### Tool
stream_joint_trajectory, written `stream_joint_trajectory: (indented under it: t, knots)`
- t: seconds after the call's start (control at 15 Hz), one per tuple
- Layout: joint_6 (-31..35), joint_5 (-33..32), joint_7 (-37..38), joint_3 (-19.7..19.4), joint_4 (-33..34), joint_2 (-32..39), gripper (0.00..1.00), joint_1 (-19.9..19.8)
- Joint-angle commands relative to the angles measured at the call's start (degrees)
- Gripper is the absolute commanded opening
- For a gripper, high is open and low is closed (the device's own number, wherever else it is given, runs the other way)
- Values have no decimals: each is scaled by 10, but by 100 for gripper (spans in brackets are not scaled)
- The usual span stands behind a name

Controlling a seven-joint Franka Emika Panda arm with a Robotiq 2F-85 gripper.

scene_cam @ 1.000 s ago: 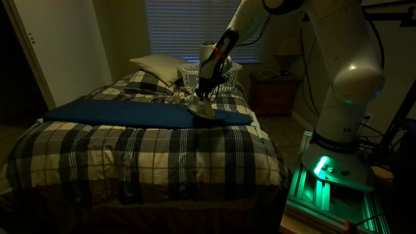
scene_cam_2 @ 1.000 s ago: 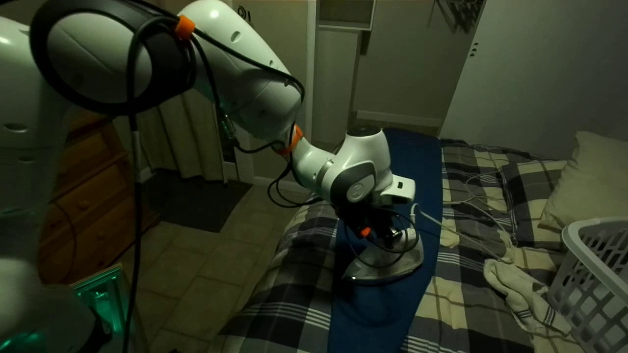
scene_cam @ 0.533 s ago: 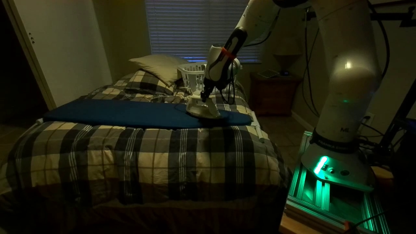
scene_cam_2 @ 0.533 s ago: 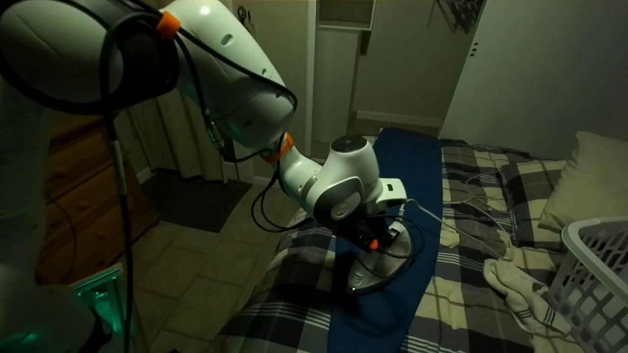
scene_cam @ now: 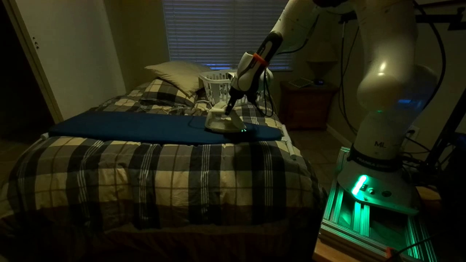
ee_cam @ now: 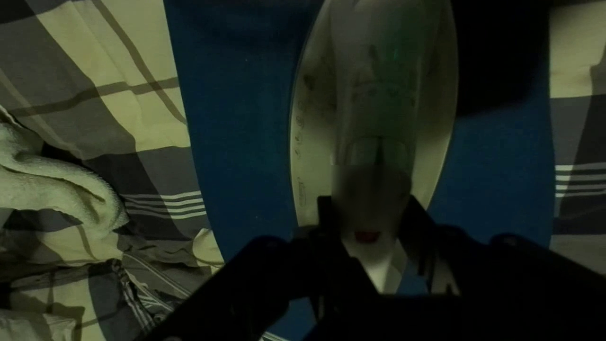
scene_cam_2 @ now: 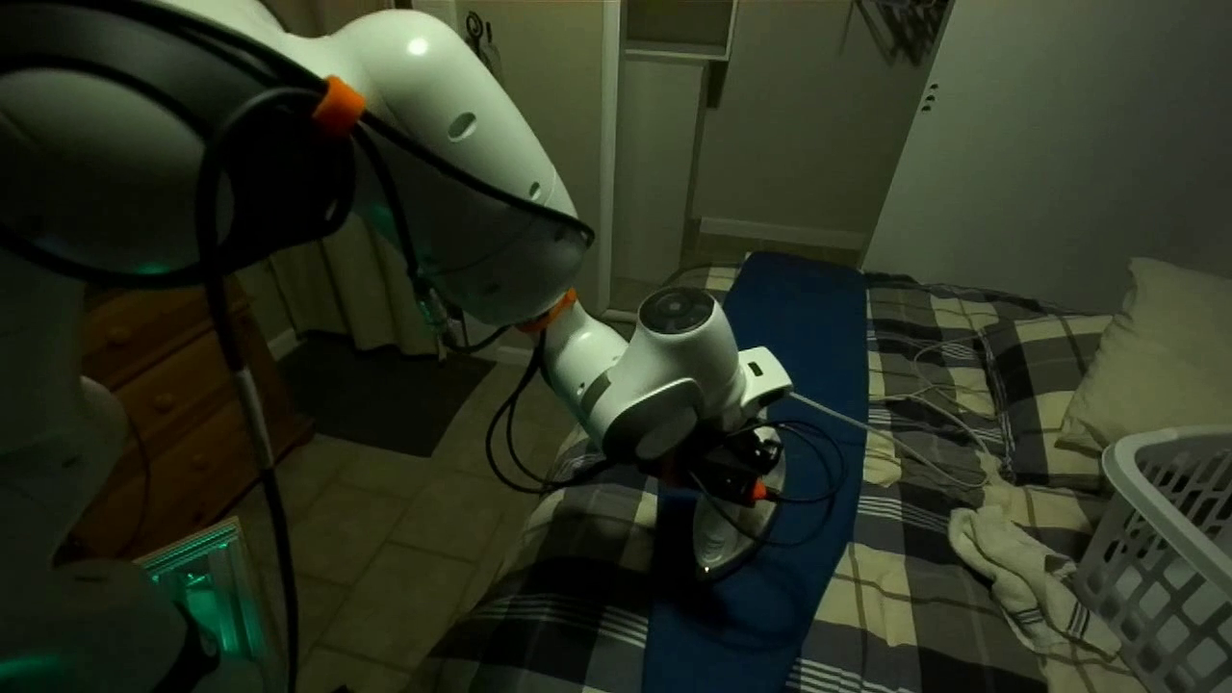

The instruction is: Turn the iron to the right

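The pale whitish-grey iron (scene_cam: 225, 126) sits, soleplate down, on the blue ironing board (scene_cam: 145, 125) laid across the bed. In an exterior view its nose points right. In an exterior view the iron (scene_cam_2: 714, 541) is partly hidden by the wrist and black cables, and its nose points toward the camera. In the wrist view the iron (ee_cam: 378, 71) points up the picture. My gripper (ee_cam: 369, 208) has one dark finger on each side of the handle and is shut on it. The gripper also shows from the side, above the handle (scene_cam: 229, 109). The finger contact is dark and blurred.
A white lattice laundry basket (scene_cam_2: 1165, 539) stands on the bed beyond the board. A white sock-like cloth (scene_cam_2: 1015, 573) lies beside it. The iron's pale cord (scene_cam_2: 895, 445) runs across the plaid bedding. A white pillow (scene_cam: 178, 74) lies at the bed's head.
The gripper and wrist have rotated with the iron held. The iron's nose has swung round to point more along the board, to the right in an exterior view. The arm has shifted with it.
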Motion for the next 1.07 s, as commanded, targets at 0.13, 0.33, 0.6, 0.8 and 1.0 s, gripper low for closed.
stream_joint_trajectory:
  t: [0.13, 0.33, 0.6, 0.8, 1.0]
  knots:
    - [18, -7, -59, 44, 14, 9, 12, -50]
    - [3, -3, -34, 7, 16, -5, 63, -16]
    - [-34, 1, 5, -34, 35, -41, 90, 24]
    - [-93, 9, 16, -24, 57, -73, 100, 24]
    - [-190, 23, 15, -47, 84, -108, 100, 55]
